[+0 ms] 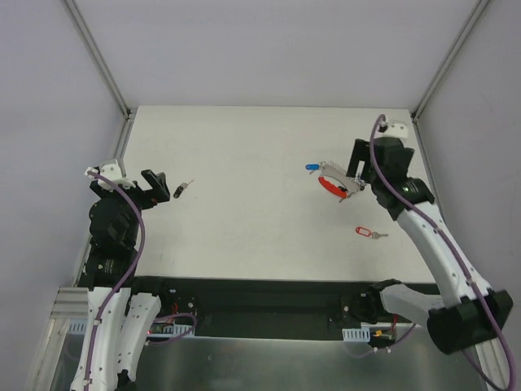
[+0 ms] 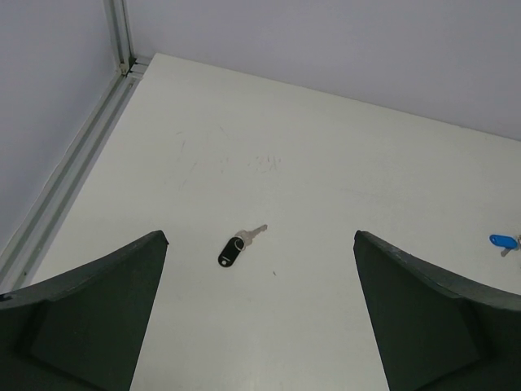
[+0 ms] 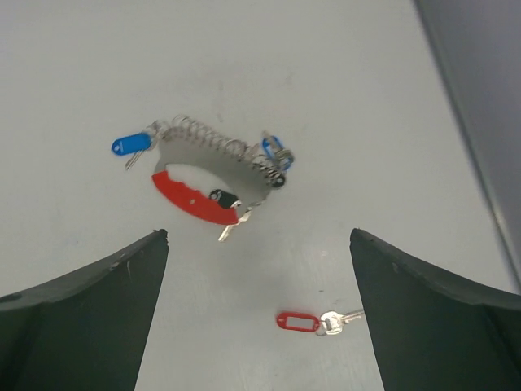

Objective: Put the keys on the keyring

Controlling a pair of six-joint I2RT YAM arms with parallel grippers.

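Matte white table (image 1: 244, 147) bears coiled metal keyring (image 3: 207, 143), black oval key (image 2: 232, 251); left tool (image 2: 259, 238), right tool (image 3: 259, 236) gape wide, empty.

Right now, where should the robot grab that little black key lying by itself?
Grab the black key by its plastic head, the fattest part. It lies flat on the table, so the left gripper should probably come straight down from above and pinch across the head's narrow sides.
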